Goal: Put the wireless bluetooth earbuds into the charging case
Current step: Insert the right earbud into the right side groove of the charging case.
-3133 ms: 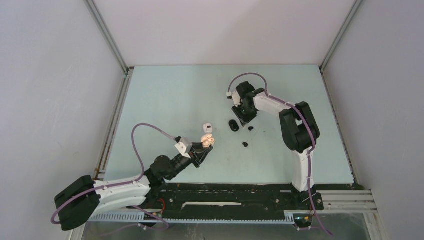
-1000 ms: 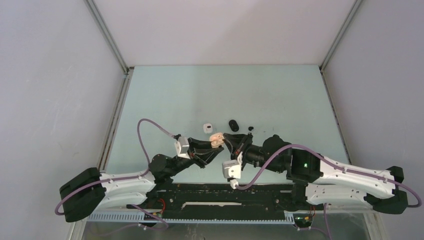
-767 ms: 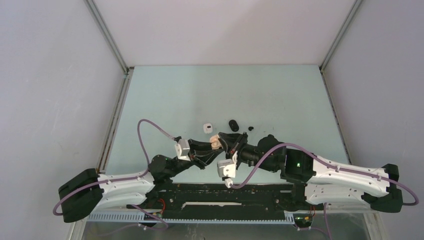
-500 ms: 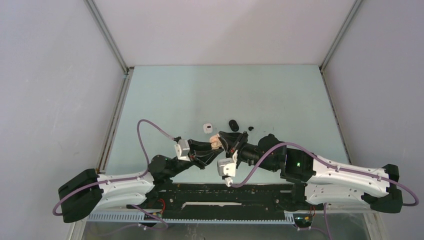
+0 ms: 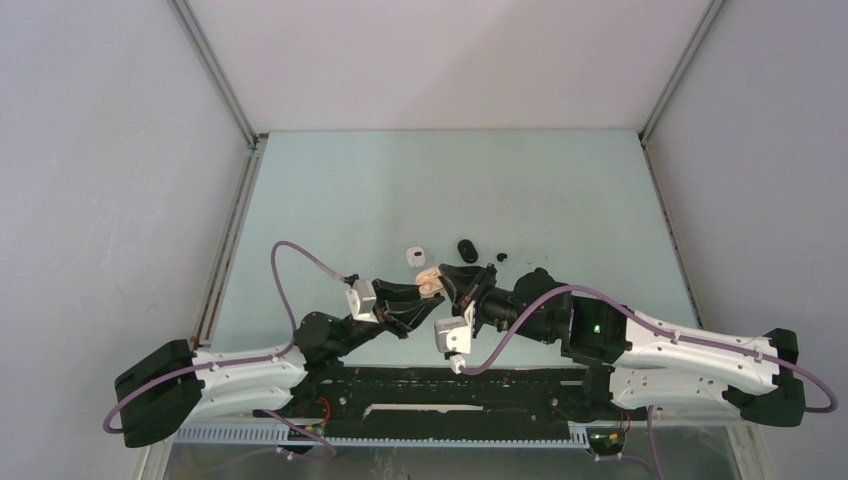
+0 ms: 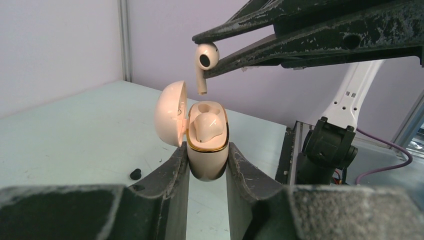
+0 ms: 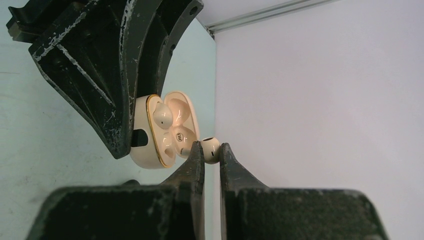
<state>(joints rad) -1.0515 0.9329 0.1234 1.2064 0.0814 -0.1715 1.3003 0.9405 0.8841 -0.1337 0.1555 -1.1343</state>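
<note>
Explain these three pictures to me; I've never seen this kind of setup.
Two robot arms sit at a table's near edge. One picture looks down from above; the other two come from cameras on each arm's wrist, so its own black fingers fill the foreground. The left gripper is shut on an open cream charging case, with one earbud already seated inside. The right gripper pinches a second earbud just above the case's empty slot. On the table lie a small white case, a black case and a tiny black bud.
</note>
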